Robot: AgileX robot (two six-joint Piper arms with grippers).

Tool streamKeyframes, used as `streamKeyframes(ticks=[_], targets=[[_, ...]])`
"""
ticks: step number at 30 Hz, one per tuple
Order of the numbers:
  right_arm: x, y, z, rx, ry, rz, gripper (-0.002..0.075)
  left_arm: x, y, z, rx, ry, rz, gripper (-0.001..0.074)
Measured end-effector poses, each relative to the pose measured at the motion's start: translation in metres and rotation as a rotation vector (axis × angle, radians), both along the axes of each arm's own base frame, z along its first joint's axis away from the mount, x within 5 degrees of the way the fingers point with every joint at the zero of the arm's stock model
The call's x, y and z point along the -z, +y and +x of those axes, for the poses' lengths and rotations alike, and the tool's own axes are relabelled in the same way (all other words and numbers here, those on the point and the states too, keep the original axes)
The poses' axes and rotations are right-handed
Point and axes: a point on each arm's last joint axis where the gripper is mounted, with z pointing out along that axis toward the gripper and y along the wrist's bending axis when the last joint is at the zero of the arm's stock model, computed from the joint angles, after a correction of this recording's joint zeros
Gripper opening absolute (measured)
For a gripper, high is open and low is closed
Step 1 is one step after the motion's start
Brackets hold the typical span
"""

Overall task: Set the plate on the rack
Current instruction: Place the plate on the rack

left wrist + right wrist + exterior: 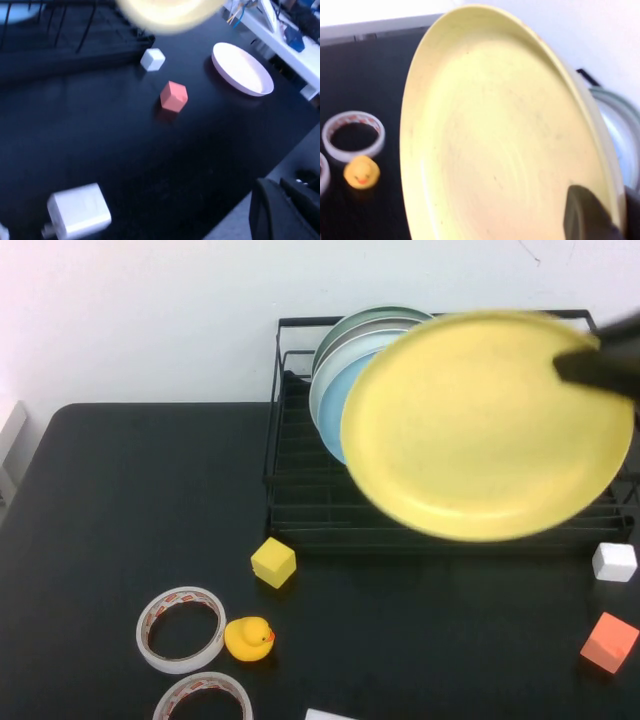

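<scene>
A rubber duck [249,638] sits on the table well in front of the rack [300,510]. Above the rack, the right gripper [598,368] pinches the tilted yellow plate [480,430] by its rim. The left gripper is out of view.

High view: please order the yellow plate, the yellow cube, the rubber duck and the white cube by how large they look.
1. The yellow plate, held above the rack by the right end effector; nearness to the camera enlarges it.
2. Yellow cube, rubber duck and white cube look alike, so no ranking.
The left end effector is unseen.
</scene>
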Motion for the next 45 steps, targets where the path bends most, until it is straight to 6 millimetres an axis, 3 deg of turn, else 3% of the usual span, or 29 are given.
streamKeyframes(ticks=[6, 11, 17, 25, 32, 36, 45], targets=[[-0.04, 0.004, 0.03, -0.118, -0.015, -0.197, 0.0085, 0.025, 0.022, -0.015, -0.032, 0.059, -0.126, 0.0], [-0.045, 0.013, 0.063, -0.266, -0.064, -0.304, 0.0085, 0.03, 0.036, -0.021, -0.053, 0.034, -0.22, 0.0], [-0.031, 0.026, 0.107, -0.35, -0.13, -0.308, 0.0085, 0.035, 0.049, -0.02, -0.148, 0.036, -0.239, 0.0], [-0.012, 0.039, 0.164, -0.257, -0.208, -0.269, 0.0084, 0.038, 0.055, -0.015, -0.235, 0.051, -0.222, 0.0], [0.034, 0.044, 0.209, -0.164, -0.198, -0.238, 0.0085, 0.039, 0.055, -0.015, -0.238, 0.056, -0.222, 0.0], [0.06, 0.048, 0.221, -0.173, -0.143, -0.228, 0.0084, 0.039, 0.055, -0.015, -0.239, 0.058, -0.224, 0.0], [0.066, 0.052, 0.222, -0.18, -0.123, -0.199, 0.0084, 0.039, 0.055, -0.014, -0.243, 0.056, -0.223, 0.0]])
